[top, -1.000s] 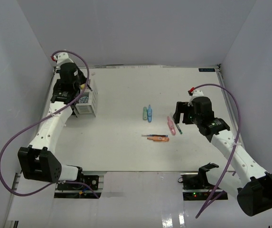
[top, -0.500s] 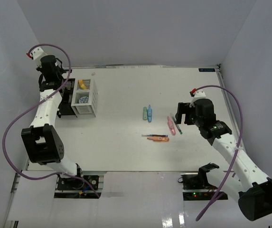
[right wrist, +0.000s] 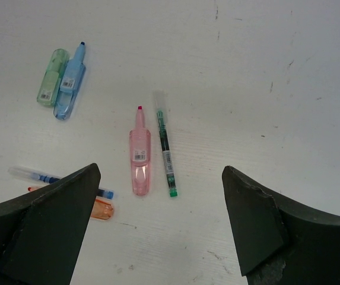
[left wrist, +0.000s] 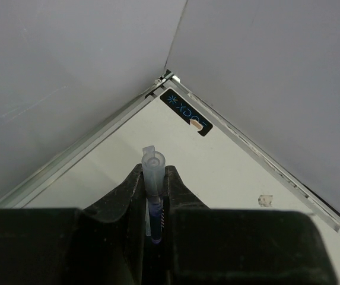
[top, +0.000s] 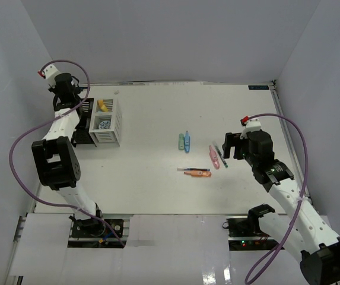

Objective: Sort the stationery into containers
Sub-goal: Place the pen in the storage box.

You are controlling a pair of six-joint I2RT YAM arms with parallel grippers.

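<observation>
Lying beside the pink marker [right wrist: 139, 163] is a green pen [right wrist: 165, 148].

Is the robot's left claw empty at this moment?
No, the left claw is shut on a thin clear-capped blue pen that sticks out past its tips.

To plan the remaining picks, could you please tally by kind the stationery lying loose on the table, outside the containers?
Markers: 4 (green marker, blue marker, pink marker, orange marker)
Pens: 2 (green pen, blue pen)
Total: 6
</observation>
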